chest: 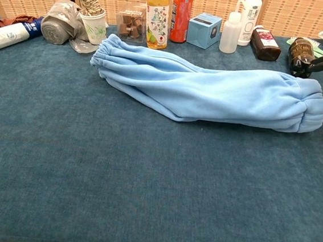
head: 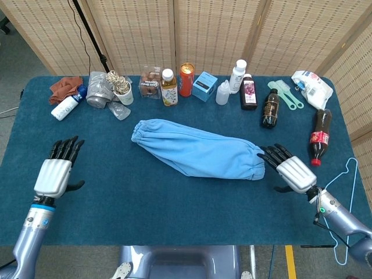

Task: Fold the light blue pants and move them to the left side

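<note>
A: What carries everything?

B: A dark teal cloth-covered surface (head: 174, 203), with woven beige folding screens (head: 215, 29) standing behind its far edge and grey floor at the left.

A: Where is there bare cloth?

B: The whole near half, and wide stretches on both sides of the garment. The far edge is crowded.

A: Left to right, then?

B: The left hand (head: 55, 174) hovers near the left edge, fingers straight and apart, holding nothing. The light blue soft pants (head: 197, 152) lie mid-surface as one long bundle, slanting from far-left to near-right. The right hand (head: 290, 171) has its dark fingertips (head: 268, 153) just beside the gathered right end; fingers spread, nothing held, and contact cannot be told.

A: And the count along the back?

B: One rust-coloured rag (head: 64, 87), one white tube lying flat (head: 67, 106), one paper cup of rope (head: 122, 87), one orange can (head: 186, 78), one light blue box (head: 204, 86). One cola bottle (head: 319, 136) lies at the right, with one pale blue wire hanger (head: 343, 186) at the edge.
</note>
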Robot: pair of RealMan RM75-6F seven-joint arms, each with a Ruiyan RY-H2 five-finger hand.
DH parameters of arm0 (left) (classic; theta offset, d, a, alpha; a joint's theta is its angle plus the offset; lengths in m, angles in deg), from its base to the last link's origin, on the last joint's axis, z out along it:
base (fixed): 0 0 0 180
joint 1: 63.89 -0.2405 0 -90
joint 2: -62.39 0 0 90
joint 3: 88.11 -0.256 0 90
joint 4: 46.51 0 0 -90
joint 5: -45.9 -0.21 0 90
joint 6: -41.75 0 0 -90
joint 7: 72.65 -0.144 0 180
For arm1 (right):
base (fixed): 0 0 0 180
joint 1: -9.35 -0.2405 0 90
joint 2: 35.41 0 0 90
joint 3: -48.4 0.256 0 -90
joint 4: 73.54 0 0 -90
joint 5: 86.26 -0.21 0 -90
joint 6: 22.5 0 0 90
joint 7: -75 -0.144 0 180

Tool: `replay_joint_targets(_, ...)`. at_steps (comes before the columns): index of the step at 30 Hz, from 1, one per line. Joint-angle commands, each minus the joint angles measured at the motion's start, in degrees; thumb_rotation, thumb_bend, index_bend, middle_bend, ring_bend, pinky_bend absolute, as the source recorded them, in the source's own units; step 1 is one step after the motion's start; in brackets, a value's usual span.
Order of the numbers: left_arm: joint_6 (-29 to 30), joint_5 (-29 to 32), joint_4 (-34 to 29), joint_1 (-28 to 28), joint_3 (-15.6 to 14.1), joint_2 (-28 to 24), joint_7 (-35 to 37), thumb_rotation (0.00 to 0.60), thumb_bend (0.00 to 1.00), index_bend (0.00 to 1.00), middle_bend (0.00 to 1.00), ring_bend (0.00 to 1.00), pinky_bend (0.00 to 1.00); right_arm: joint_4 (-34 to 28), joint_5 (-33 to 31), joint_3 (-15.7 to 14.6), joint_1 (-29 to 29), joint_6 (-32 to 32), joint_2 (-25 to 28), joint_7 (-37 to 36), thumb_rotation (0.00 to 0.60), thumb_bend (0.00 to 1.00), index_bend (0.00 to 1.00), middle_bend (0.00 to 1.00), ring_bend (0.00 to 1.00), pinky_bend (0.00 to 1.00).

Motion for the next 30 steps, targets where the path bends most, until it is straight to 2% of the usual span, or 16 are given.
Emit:
replay_joint_targets(1,2.4,0.9,-2.9,-2.6,-1.0,-2.6,-0.1,0.6,0.12,0.0,0.0,0.0,0.0,-0.2,-0.1,0.3,-0.6,0.4,-0.5,0.8,0.6,0.0,0.0,0.0,0.0,0.0)
replay_joint_targets(8,6.5,2.2,-6.6,-6.3,-0.5,-5.0,-0.6,0.6,0.12,0.0,0.0,0.0,0.0,0.5,-0.1,0.8,-2.4,1.8,-3.5,3.0,0.6,0.0,0.0,0.0,0.0,0.0)
replay_joint_targets(21,5.7,1.9,-6.6,-8.1,1.1,-6.5,2.9,0.6,0.12,0.0,0.0,0.0,0.0,-3.8,-0.6,2.0,-5.5,4.0,-6.4,8.7,0.6,0.0,0.04,0.0,0.0,0.0)
replay_joint_targets(30,5.1,1.5,-6.2,-8.7,1.8,-6.4,3.2,0.6,0.12,0.0,0.0,0.0,0.0,2.3,-1.8,1.6,-6.2,6.4,-10.7,9.4,0.6,0.0,0.17,0.0,0.0,0.02)
